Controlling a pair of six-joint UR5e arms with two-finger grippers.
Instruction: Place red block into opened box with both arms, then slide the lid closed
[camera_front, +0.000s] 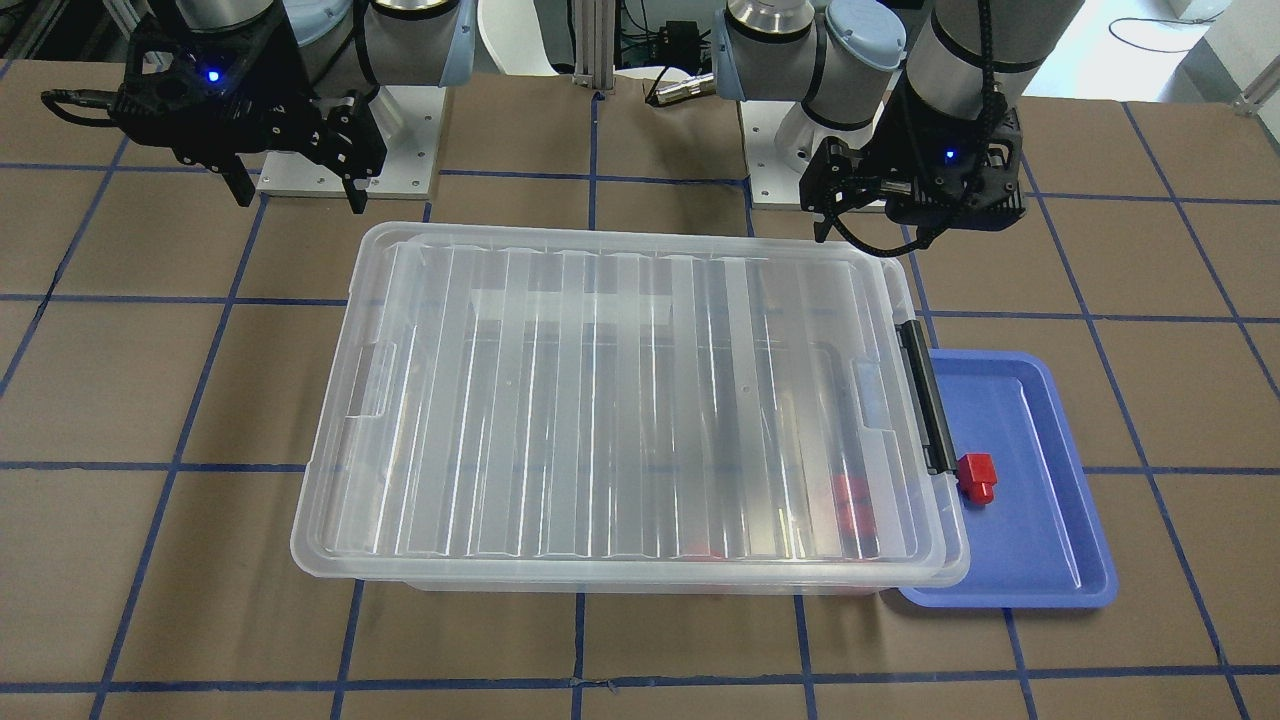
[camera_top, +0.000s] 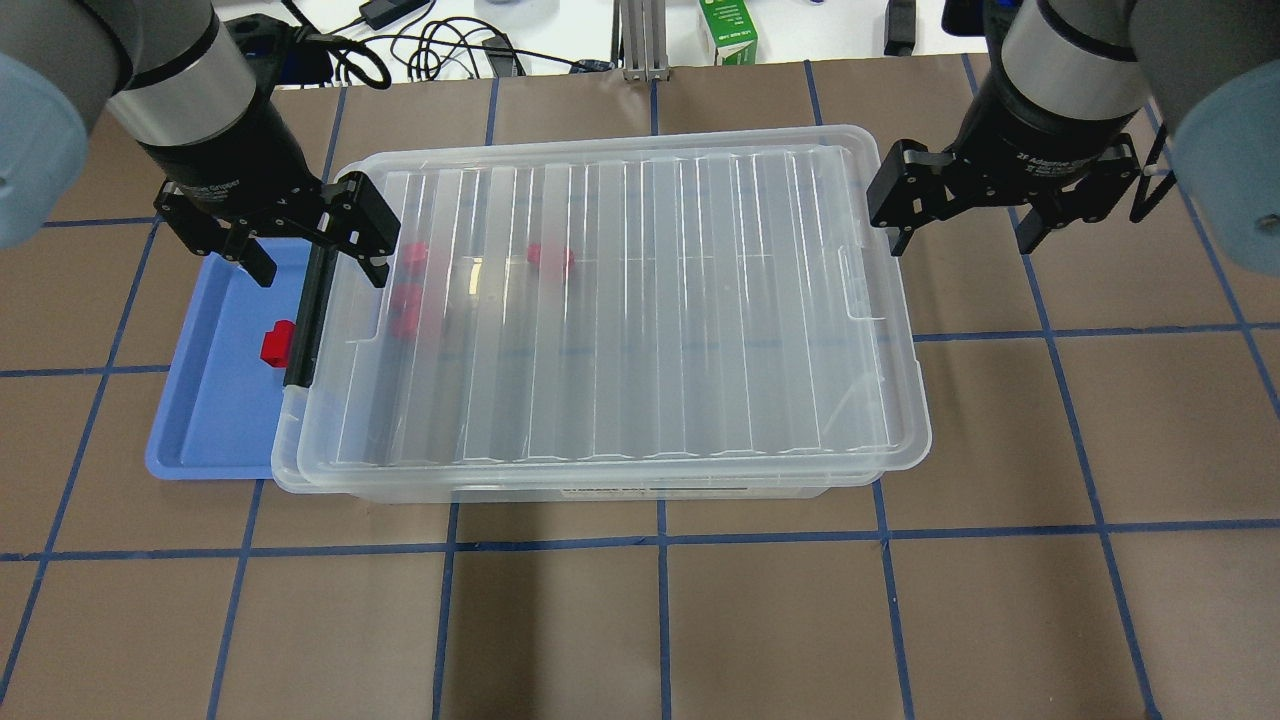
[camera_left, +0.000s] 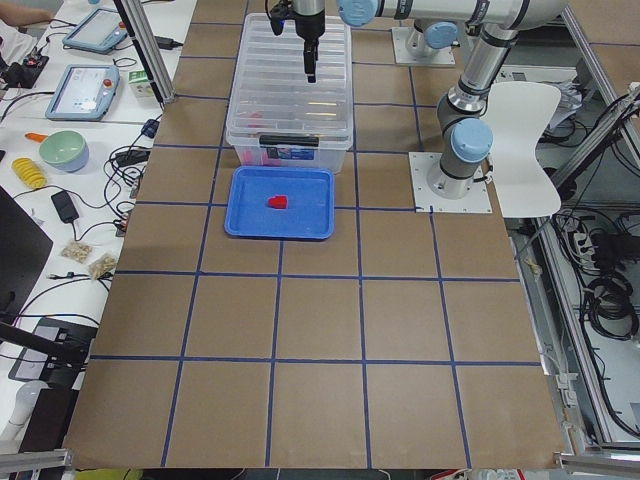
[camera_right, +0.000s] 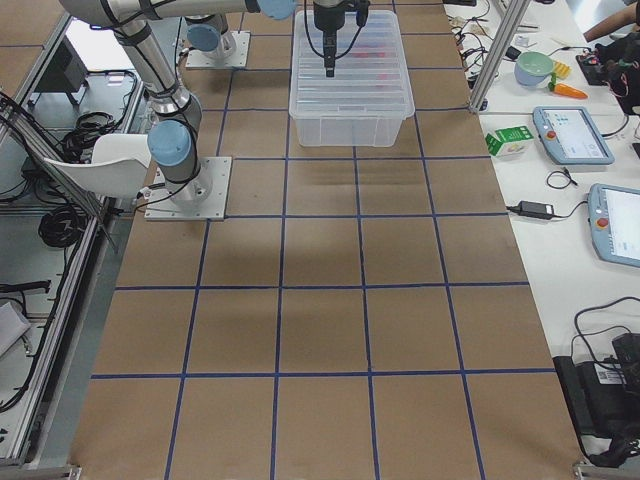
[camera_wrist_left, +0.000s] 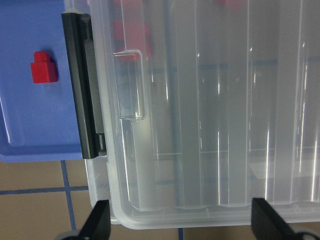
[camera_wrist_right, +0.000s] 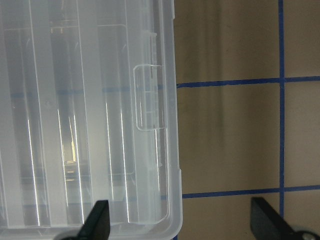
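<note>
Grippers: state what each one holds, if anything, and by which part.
Nothing is held: the left gripper and the right gripper are both open.

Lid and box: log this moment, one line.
lid: covering box | red blocks: inside, one on blue tray | left gripper: open, empty, at latch end | right gripper: open, empty, at opposite end

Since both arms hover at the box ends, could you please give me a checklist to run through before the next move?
1. Left gripper open and empty: ok.
2. Right gripper open and empty: ok.
3. Red block lying free in the blue tray: ok.
4. Box open to take the block: not ok, the lid covers it.
5. Lid fully seated on the box: cannot tell.
</note>
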